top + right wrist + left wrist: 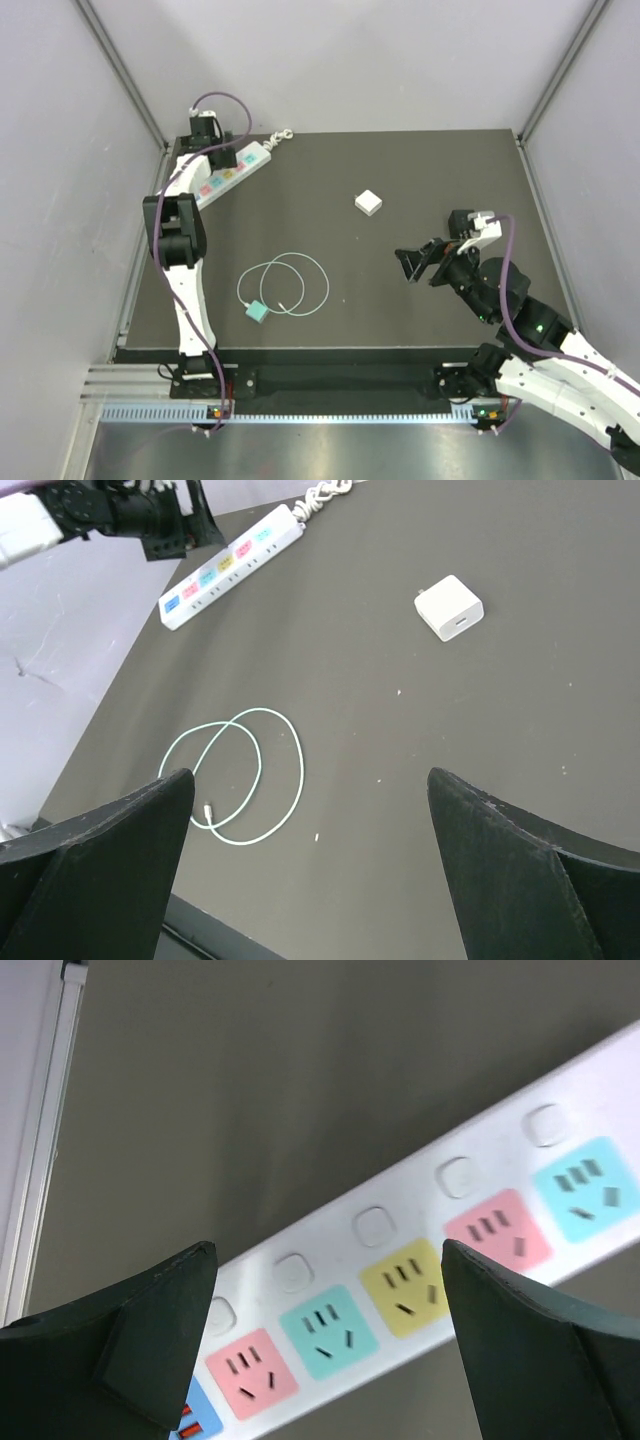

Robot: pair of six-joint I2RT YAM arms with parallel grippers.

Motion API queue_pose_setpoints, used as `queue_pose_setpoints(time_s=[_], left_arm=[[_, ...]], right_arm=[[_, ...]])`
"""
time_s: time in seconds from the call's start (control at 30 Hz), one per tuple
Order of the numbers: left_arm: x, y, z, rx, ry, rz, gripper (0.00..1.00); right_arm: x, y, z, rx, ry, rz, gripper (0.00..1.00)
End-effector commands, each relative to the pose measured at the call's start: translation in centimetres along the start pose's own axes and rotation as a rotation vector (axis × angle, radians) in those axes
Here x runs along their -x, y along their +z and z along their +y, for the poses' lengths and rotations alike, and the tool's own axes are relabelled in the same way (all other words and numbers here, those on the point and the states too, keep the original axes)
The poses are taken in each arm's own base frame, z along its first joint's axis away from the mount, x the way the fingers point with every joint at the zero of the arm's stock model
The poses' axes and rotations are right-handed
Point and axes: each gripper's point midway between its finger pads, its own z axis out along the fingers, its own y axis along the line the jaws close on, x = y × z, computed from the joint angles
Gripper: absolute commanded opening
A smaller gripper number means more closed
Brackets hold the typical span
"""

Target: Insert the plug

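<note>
The teal-green plug (258, 312) lies on the dark mat near the front left, with its thin white cable (286, 283) coiled in loops beside it. The coil also shows in the right wrist view (243, 770), where the plug itself is hidden behind my finger. The long white power strip (228, 175) with coloured sockets lies at the back left. My left gripper (222, 157) hovers open and empty just above the strip (375, 1225), its fingers straddling the teal and yellow sockets. My right gripper (408, 265) is open and empty, above the mat at the right, well away from the plug.
A small white power adapter (368, 203) lies right of the mat's centre; it also shows in the right wrist view (449, 607). The strip's bundled cord (283, 136) sits at the back edge. Grey walls close in at the left, back and right.
</note>
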Motion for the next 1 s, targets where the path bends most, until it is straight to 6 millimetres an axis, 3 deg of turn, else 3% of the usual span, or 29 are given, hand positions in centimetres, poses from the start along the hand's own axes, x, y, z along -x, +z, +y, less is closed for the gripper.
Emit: queue_pose_setpoints(time_s=[0.0,0.23,0.37,0.5,0.6,0.8,0.97], left_arm=[[2.0,0.7,2.1,0.067,0.020,-0.059,0.98],[0.9,2.8,1.1,-0.014,-0.024,0.021,0.98],[0.5,3.7,1.9,0.040,-0.031,0.027,0.98],[-1.2,4.1,1.4,0.006,-0.040,0.080,0.98],[-2.3,3.9,1.0,-0.012,-0.064,0.124,0.96],[-5.7,2.4,-2.2,-0.202,-0.112,0.270,0.90],[-8.6,1.2,-1.6,-0.199,-0.112,0.377,0.91]], right_arm=[[0.8,-0.2,1.0,0.050,0.003,-0.031,1.00],[0.3,0.2,1.0,0.050,0.012,-0.017,1.00],[0.1,0.0,1.1,0.060,0.013,-0.010,1.00],[0.2,-0.1,0.7,0.039,-0.006,-0.012,1.00],[0.4,-0.2,0.4,0.024,0.003,-0.019,1.00],[-0.2,-0.3,0.3,0.013,0.038,0.010,1.00],[-0.5,-0.3,0.1,-0.013,0.061,0.036,1.00]])
